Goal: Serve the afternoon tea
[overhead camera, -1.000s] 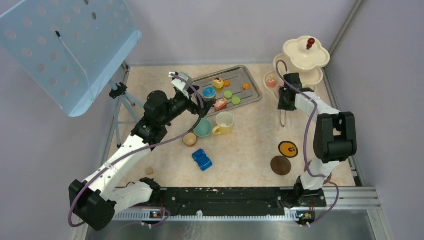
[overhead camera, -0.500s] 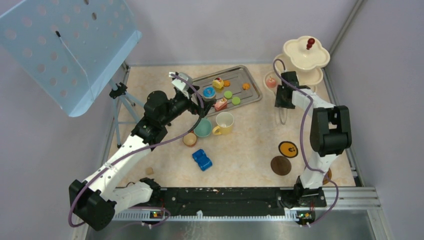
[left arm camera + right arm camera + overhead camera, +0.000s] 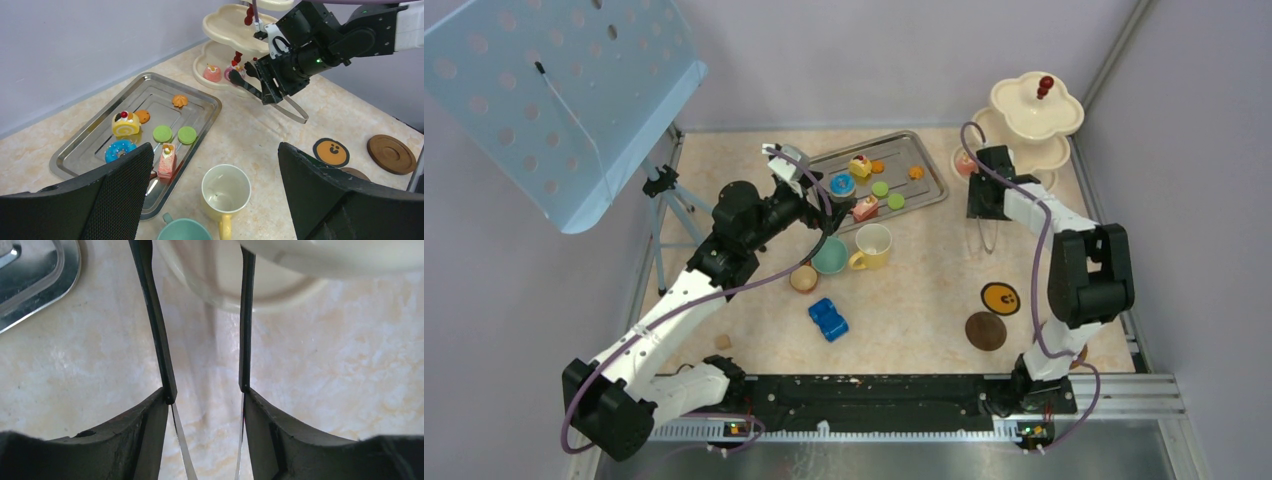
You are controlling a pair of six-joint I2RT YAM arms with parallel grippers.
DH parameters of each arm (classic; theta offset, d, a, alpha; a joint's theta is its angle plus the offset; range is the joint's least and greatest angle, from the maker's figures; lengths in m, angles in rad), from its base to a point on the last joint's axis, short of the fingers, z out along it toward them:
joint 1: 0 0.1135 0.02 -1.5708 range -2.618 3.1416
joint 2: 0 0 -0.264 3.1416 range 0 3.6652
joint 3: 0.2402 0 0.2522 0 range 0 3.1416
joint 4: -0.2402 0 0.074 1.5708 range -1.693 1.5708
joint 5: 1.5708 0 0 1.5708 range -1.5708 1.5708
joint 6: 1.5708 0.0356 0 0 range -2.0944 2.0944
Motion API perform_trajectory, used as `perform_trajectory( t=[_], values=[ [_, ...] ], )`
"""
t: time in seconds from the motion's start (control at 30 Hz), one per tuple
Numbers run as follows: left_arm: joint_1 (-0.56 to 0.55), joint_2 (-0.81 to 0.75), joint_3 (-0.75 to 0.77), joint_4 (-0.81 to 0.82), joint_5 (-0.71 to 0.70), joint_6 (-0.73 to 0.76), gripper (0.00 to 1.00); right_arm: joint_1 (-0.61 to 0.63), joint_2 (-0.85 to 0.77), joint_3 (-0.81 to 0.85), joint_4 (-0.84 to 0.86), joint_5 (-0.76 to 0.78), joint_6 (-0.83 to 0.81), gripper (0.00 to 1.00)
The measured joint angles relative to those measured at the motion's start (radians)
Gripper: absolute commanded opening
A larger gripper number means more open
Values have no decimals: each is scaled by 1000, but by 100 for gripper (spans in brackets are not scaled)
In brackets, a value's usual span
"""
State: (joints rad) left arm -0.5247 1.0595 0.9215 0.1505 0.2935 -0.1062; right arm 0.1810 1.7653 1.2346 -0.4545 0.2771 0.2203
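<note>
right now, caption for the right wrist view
Right fingers hold spread black tongs aimed at the cream stand, over the table.

We see a robot test room, not a home; the left arm (image 3: 669,305) and the right arm (image 3: 1084,270) are bolted to a metal rail (image 3: 1139,385) at the near edge of the table (image 3: 914,290); plain purple walls (image 3: 874,60) box the table in; a blue board (image 3: 554,100) full of holes sits on a tripod (image 3: 667,190); the cakes (image 3: 861,166) are toys.

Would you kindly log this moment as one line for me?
left jaws: open, empty, by tray | right jaws: gripping tongs, tips apart, empty, at bottom tier of stand
</note>
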Motion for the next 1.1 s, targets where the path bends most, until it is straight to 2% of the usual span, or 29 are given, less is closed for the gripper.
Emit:
perform_trajectory(
  t=[0.3,0.57,0.8,0.9,1.1],
  values=[
    [0,0,0,0,0,0,99,64,-160,-37,-58,-11,-33,52],
    [0,0,0,0,0,0,99,121,-165,26,-34,-248,-153,51],
    [0,0,0,-1,-16,8,99,153,-30,213,17,-386,-252,50],
    [0,6,0,-6,-42,19,99,172,69,327,-2,-404,-293,51],
    [3,7,0,-16,-49,27,99,226,190,438,-43,-415,-360,52]
  ],
)
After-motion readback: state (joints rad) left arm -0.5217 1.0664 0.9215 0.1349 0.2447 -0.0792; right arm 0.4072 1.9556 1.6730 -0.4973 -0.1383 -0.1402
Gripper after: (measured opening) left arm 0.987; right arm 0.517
